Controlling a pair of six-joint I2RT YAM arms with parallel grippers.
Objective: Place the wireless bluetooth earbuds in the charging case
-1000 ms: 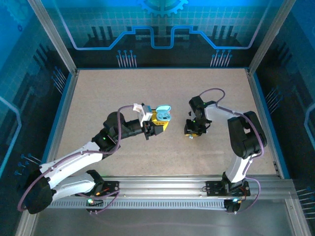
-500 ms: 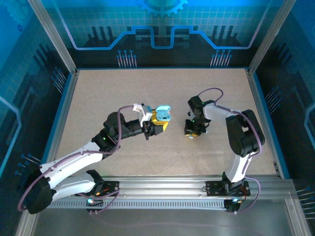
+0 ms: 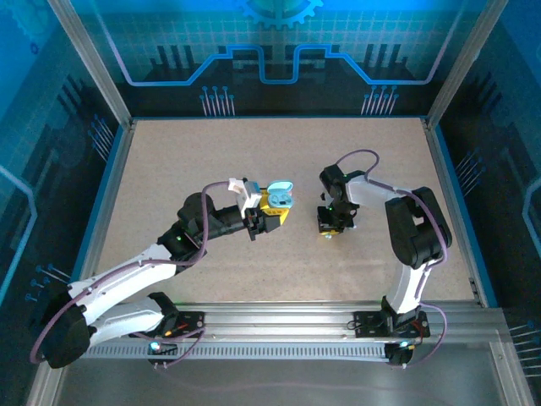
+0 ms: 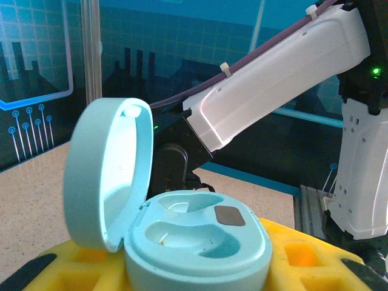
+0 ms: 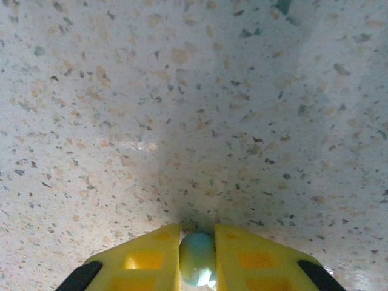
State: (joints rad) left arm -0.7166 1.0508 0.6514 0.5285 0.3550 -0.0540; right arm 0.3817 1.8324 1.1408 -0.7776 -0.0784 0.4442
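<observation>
a speckled beige tabletop (image 3: 254,152) lies under and all around the right pincer (image 3: 328,230), pale and mottled up close. on the pincer's far side a thin blue rim (image 3: 279,117) edges the board, and past it a glowing blue back wall (image 3: 169,51) shows circuit lines and a gear shape (image 3: 279,7). silver posts (image 3: 89,59) rise at either side. on the near side runs a metal rail (image 3: 279,317).

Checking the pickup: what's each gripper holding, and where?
Right gripper pinches a pale blue earbud by its sides; left gripper grips the open teal case by its base.
</observation>
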